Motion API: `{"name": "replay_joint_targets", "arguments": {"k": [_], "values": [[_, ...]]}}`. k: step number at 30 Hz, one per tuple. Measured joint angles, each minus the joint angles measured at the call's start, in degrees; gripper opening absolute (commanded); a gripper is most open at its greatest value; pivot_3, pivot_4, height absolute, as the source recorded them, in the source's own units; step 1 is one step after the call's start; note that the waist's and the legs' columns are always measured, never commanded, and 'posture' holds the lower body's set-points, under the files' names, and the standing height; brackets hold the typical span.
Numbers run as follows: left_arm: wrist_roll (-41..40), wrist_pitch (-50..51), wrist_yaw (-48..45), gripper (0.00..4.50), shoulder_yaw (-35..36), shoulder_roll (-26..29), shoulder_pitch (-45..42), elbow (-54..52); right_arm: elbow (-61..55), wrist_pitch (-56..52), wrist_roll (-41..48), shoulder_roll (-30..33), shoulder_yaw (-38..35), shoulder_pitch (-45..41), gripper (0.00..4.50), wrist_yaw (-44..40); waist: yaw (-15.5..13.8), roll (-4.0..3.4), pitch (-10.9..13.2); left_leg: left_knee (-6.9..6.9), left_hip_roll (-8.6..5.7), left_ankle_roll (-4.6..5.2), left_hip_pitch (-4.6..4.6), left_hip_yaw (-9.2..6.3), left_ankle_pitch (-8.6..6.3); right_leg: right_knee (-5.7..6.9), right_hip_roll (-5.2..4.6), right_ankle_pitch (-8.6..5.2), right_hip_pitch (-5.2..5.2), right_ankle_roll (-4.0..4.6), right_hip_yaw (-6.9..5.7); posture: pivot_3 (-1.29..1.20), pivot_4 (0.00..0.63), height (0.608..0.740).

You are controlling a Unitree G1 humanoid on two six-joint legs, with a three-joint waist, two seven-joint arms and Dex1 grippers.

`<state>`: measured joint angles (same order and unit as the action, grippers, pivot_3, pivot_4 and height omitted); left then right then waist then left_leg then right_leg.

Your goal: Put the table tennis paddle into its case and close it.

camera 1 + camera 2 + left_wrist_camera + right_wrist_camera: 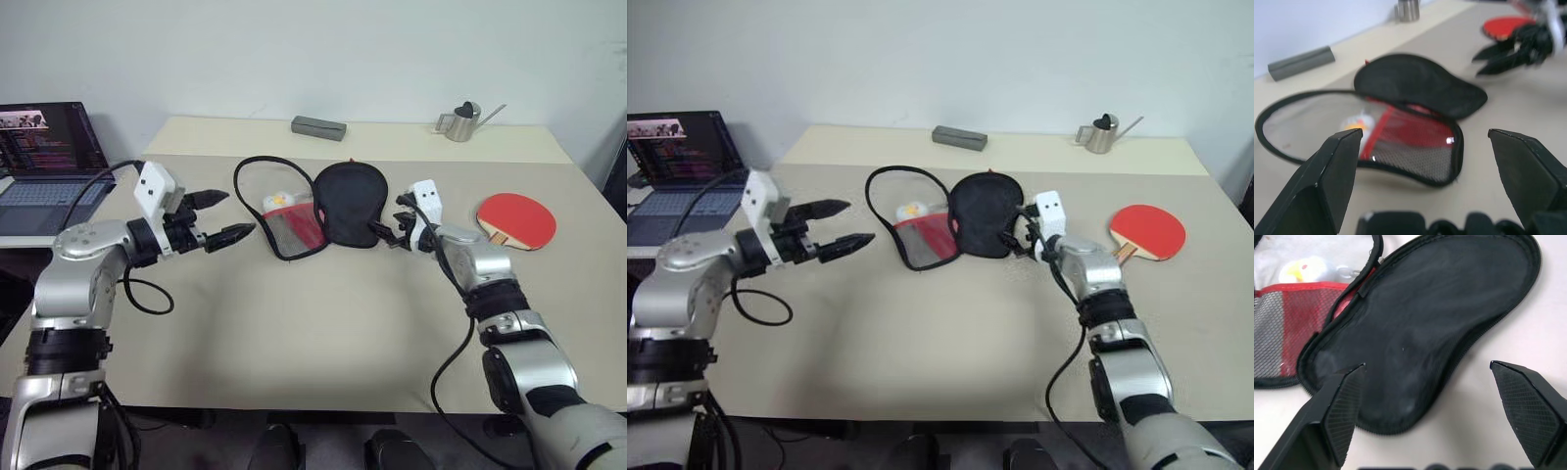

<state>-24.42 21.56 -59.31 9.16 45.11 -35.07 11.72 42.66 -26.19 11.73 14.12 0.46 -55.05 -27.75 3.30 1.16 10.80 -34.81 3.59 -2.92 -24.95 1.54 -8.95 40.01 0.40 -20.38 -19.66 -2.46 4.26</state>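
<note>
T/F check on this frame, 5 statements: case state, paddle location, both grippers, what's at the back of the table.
1. The case lies unzipped and spread open on the table. True.
2. The table tennis paddle is already inside the case. False: it lies bare on the table, to the right of the right gripper.
3. The left gripper is shut on the case's edge. False: it is open and holds nothing, off the case's left side.
4. The right gripper is open, next to the black half of the case. True.
5. A small metal watering can stands at the back of the table, right side. True.
</note>
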Motion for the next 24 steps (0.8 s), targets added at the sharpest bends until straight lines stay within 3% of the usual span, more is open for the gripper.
{"name": "replay_joint_targets", "arguments": {"k": [8,18,21,24], "values": [[1.52,-1.46,-1.4,4.5,-1.18,-0.62,-3.91,6.19,16.79,9.49,-5.56,-2.14,0.6,-7.53,4.45,4.58,0.01,0.0,0.0,0.06,0.01,-0.01,-0.02,0.01,0.0,-0.01,-0.01,0.0,-0.04,0.0,-0.01,0.0,0.15,0.74],[3.01,-3.44,-2.39,4.5,-2.49,-1.66,-4.71,7.33,24.23,10.7,-5.75,-3.8,-3.39,-9.32,4.45,4.81,0.02,0.0,0.0,0.06,0.02,-0.01,-0.01,0.01,0.0,0.01,-0.01,0.0,-0.04,0.01,-0.01,0.0,0.15,0.74],[3.34,-4.01,-2.71,4.5,-2.72,-1.82,-5.53,8.07,24.87,10.72,-5.84,-4.38,-3.81,-10.52,3.9,4.1,0.03,0.0,0.0,0.06,0.02,-0.01,-0.01,0.01,0.0,0.01,-0.01,0.0,-0.05,0.01,0.0,0.0,0.15,0.74],[3.6,-4.52,-2.94,4.5,-3.2,-2.24,-5.81,8.38,24.94,10.99,-6.0,-4.99,-3.79,-11.31,2.89,4.07,0.05,0.0,0.0,0.07,0.02,-0.01,-0.01,0.0,0.0,0.01,0.0,0.0,-0.04,0.01,-0.01,0.0,0.15,0.74]]}}
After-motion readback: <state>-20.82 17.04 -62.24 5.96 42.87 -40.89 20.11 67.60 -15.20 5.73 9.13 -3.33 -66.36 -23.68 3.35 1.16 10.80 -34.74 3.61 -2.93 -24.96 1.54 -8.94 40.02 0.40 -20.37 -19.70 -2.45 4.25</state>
